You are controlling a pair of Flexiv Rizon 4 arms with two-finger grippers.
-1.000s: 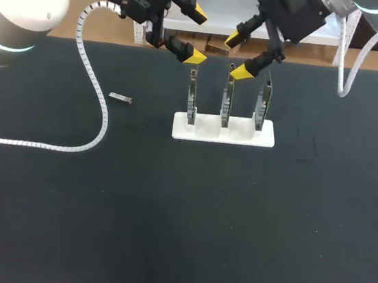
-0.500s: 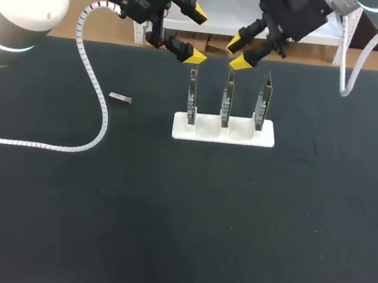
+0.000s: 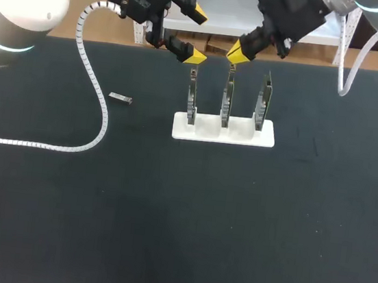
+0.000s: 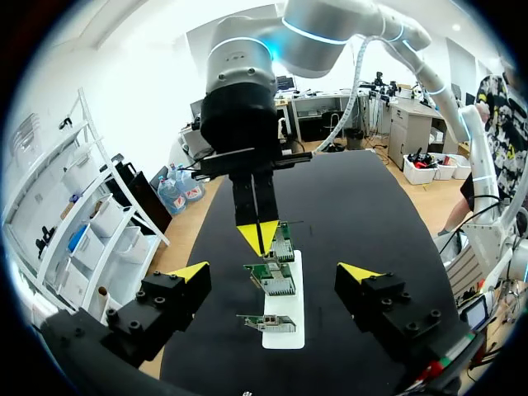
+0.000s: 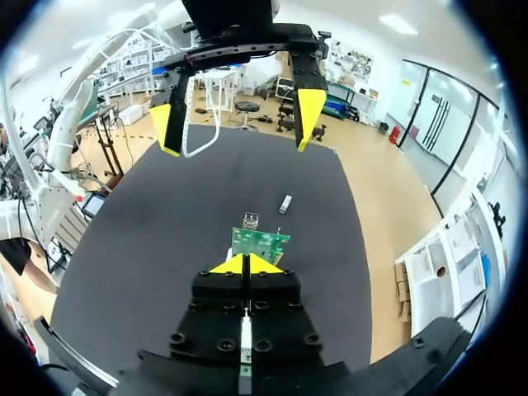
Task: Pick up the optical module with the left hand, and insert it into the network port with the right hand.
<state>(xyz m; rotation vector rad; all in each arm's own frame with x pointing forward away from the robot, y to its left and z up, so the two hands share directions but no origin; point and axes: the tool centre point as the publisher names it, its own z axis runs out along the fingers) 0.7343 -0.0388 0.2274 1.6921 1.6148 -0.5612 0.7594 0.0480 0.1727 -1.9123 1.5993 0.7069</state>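
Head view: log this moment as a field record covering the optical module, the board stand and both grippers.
optical module: lying on the black table, left of the stand, touched by neither gripper
stand: white base, three upright circuit boards in a row
left gripper: open, empty, over the stand's left end
right gripper: shut, nothing seen between its tips, above the boards
task stage: module not yet picked up

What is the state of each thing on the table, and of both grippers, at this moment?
left gripper: open, empty.
right gripper: shut, above the circuit boards.
optical module: lying on the table, untouched.
circuit boards: three, upright in the white stand.
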